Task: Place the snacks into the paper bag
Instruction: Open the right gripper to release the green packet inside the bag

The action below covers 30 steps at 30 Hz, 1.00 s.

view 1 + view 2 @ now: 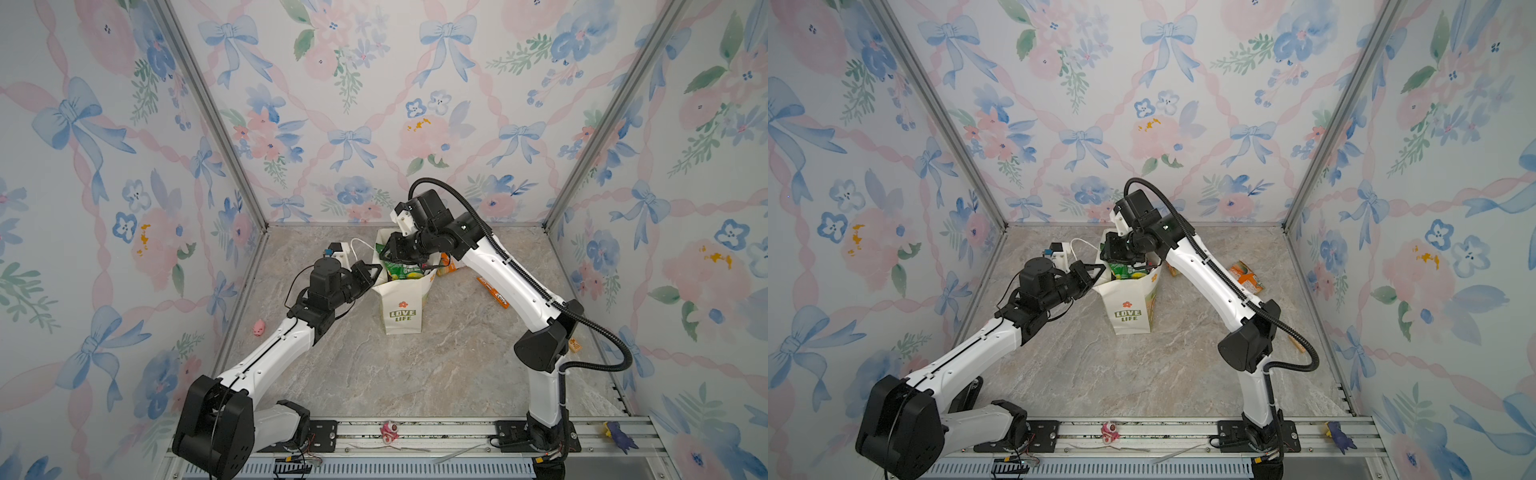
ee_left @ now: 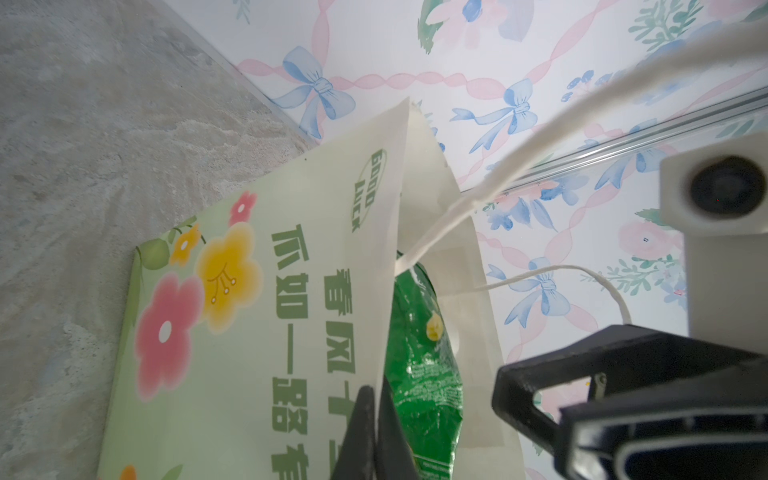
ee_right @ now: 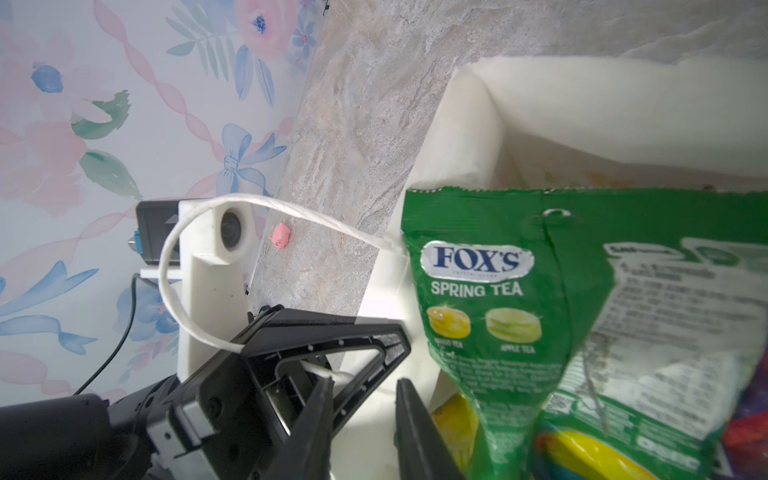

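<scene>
The cream paper bag (image 1: 401, 311) (image 1: 1130, 312) stands upright mid-table. Green snacks (image 1: 402, 272) fill its mouth. My left gripper (image 1: 372, 271) (image 2: 376, 415) is shut on the bag's left rim, pinching the printed wall (image 2: 249, 332). A green packet (image 2: 424, 374) shows just inside. My right gripper (image 1: 387, 249) (image 3: 365, 399) hovers over the bag's mouth, open, with only the bag's white wall (image 3: 457, 137) showing in the gap. A green FOX'S Spring Tea packet (image 3: 478, 291) stands beside it in the bag. Two orange snacks (image 1: 493, 292) (image 1: 446, 266) lie on the table to the right.
A pink pig figure (image 1: 258, 328) (image 3: 280, 235) lies by the left wall. Another small orange snack (image 1: 574, 345) sits behind my right arm's elbow. The bag's cord handle (image 3: 174, 266) loops near my left wrist camera. Small toys (image 1: 390, 432) (image 1: 619, 434) rest on the front rail.
</scene>
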### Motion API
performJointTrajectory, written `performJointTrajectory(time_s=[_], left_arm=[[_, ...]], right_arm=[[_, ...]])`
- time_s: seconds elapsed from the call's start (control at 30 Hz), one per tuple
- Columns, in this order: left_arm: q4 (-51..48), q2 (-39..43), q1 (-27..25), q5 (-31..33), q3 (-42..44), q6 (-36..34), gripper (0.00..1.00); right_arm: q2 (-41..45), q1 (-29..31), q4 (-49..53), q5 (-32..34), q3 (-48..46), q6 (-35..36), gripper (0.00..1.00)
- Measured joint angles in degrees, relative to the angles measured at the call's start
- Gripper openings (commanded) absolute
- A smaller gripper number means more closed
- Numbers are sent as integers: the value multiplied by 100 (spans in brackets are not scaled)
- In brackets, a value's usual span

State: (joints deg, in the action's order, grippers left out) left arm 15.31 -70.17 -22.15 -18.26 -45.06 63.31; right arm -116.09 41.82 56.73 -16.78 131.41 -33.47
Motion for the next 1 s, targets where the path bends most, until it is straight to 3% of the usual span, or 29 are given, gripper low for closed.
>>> performJointTrajectory(time_s=[0.3,1.0], left_arm=[[0,0,0,2,0,0,0],[-17,44,-74,2,-2,0,0]], right_arm=[[-470,-120,129,160,4,4,29],[-535,-247,393,520,289,7,32]])
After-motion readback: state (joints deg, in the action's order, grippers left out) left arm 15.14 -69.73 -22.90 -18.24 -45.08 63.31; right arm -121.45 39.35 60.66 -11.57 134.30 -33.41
